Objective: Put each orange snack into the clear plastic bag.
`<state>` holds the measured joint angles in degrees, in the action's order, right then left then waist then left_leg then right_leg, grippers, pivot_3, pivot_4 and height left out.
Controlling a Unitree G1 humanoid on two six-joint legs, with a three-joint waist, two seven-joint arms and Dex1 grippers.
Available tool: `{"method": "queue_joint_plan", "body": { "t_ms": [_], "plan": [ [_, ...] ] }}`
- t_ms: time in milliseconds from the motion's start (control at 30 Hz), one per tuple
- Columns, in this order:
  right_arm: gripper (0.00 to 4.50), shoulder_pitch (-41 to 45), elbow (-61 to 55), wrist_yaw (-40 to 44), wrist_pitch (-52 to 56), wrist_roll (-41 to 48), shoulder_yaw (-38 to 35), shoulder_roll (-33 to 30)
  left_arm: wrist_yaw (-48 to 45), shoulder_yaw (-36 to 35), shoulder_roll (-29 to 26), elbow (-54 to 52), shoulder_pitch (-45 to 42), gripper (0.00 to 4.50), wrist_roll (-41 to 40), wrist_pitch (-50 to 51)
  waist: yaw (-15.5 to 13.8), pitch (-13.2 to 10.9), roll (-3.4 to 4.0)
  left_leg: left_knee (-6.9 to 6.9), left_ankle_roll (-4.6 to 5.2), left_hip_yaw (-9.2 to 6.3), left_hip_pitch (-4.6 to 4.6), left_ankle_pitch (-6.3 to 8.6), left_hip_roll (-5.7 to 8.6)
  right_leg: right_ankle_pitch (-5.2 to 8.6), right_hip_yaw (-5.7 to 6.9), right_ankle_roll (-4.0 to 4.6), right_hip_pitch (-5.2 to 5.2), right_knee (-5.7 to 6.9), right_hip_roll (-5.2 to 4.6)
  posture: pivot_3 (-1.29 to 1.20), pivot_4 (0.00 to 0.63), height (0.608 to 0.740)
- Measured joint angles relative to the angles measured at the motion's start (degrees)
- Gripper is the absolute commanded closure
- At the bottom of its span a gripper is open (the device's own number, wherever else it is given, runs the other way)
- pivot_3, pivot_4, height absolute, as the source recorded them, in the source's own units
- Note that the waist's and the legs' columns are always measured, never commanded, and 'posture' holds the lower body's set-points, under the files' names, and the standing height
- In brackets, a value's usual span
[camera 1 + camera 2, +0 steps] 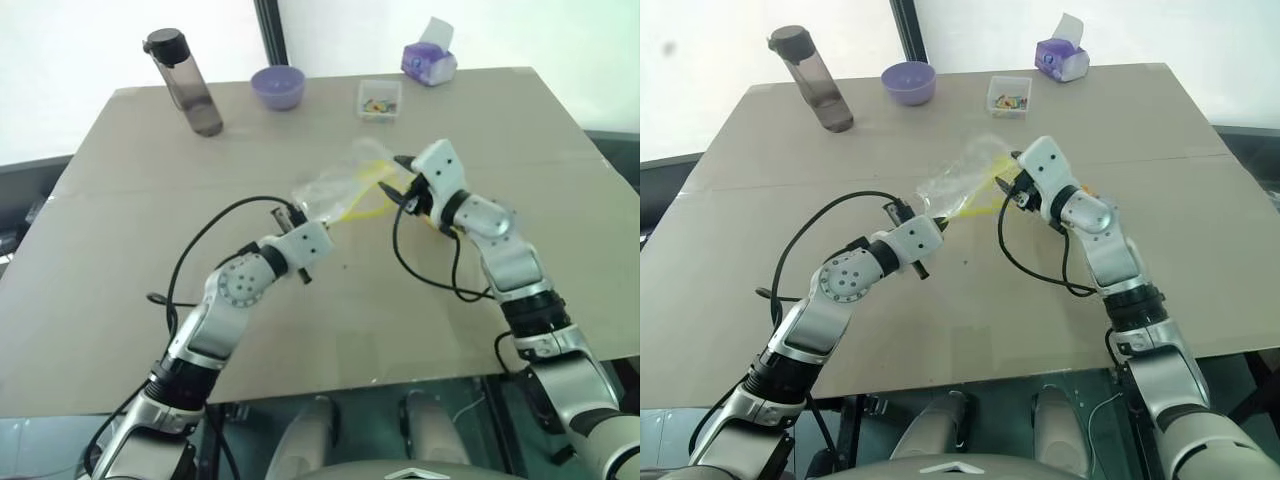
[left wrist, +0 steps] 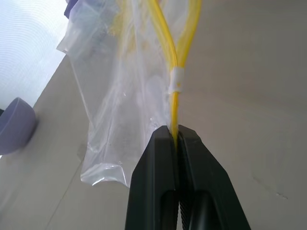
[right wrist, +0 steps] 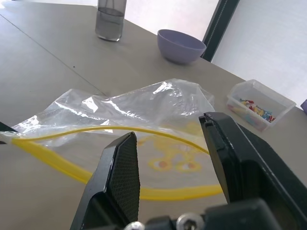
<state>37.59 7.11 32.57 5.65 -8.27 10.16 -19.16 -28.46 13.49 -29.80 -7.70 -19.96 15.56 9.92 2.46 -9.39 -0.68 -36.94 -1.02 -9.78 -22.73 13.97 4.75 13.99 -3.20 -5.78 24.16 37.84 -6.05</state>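
Note:
The clear plastic bag [image 1: 335,190] hangs above the table between my two grippers, its yellow seal strip [image 2: 175,57] parted into a loop. My left gripper [image 2: 175,134] is shut on one end of that strip, with the bag stretched away from it. My right gripper [image 3: 168,132] is open at the bag's other end, its fingers on either side of the yellow strip without pinching it. My right wrist hides most of the orange snack [image 1: 1087,188]; a sliver of orange shows beside it on the table.
Along the table's far edge stand a dark water bottle [image 1: 187,85], a purple bowl [image 1: 277,87], a small clear box of colourful bits [image 1: 379,98] and a purple tissue pack [image 1: 428,63]. Black cables loop off both wrists over the tabletop [image 1: 120,260].

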Motion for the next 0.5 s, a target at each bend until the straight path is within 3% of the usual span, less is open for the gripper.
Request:
{"method": "queue_joint_plan", "body": {
  "t_ms": [33,133,233,500],
  "plan": [
    [2.09,-1.1,-0.5,0.0,-0.2,0.3,-0.1,-0.5,0.0,-0.1,0.0,0.1,0.0,4.5,0.0,0.0,0.0,0.0,0.0,-0.02,0.0,0.01,0.0,0.0,0.0,0.0,-0.01,0.0,0.0,0.01,0.0,0.0,0.15,0.74],
    [2.84,-3.9,-1.8,0.3,-1.0,1.0,-0.2,-1.9,0.0,-0.4,0.0,0.5,-0.1,4.5,0.0,0.0,0.1,0.0,0.0,-0.03,0.0,0.03,0.0,0.0,0.0,0.0,-0.02,0.0,0.0,0.02,0.0,0.0,0.15,0.74],
    [4.38,-5.3,-2.3,0.8,-1.8,1.4,-0.2,-3.1,0.0,-0.5,0.1,0.5,-0.1,4.5,0.0,0.0,0.1,0.0,0.0,-0.05,0.0,0.03,0.01,0.0,0.0,0.0,-0.02,0.0,0.0,0.05,0.0,0.0,0.15,0.74],
    [4.45,-5.4,-0.7,0.0,-3.9,0.3,2.2,-1.0,0.0,-0.5,0.5,0.6,-0.4,4.5,0.0,0.0,0.0,0.0,0.0,-0.11,0.0,0.02,0.0,0.0,0.01,0.0,-0.02,0.0,-0.01,0.06,0.0,0.0,0.15,0.74]
  ]
}}
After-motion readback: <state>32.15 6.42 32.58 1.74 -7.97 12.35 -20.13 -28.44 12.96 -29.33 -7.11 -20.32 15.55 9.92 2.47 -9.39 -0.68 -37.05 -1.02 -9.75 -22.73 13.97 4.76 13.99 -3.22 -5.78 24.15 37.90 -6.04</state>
